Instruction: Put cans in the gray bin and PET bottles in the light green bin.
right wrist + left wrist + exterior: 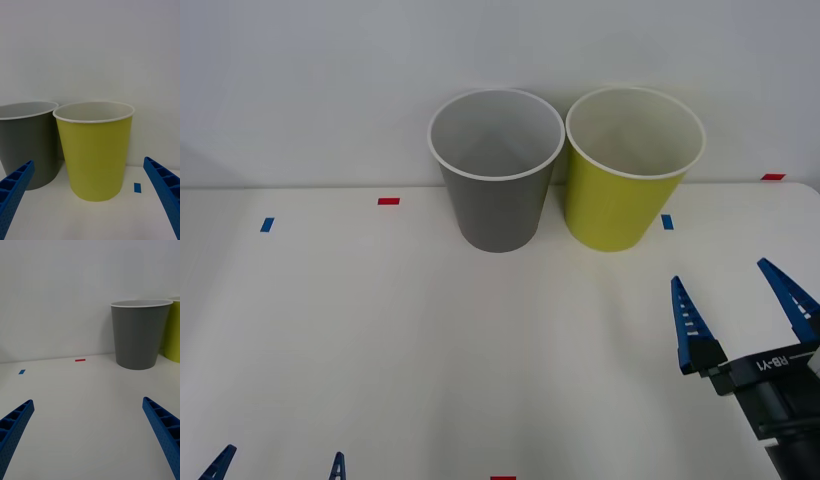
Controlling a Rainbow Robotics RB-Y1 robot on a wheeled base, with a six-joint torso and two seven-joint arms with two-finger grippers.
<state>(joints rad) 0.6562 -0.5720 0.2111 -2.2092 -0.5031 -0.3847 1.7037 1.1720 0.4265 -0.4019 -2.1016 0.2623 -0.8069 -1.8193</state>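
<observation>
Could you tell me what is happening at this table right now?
Nothing is being held at the moment. The gray bin and the light green bin stand upright side by side at the back of the white table, close to the wall. The right gripper is open, out over the table in front of the light green bin. The left gripper is open too, raised above the near edge of the table. What can be seen of the bins' insides looks bare.

The right gripper [740, 290] is held out high over the table's right side with its two blue fingers spread wide apart, and the left gripper [277, 462] is kept back at the table's near-left edge, fingers apart too.
</observation>
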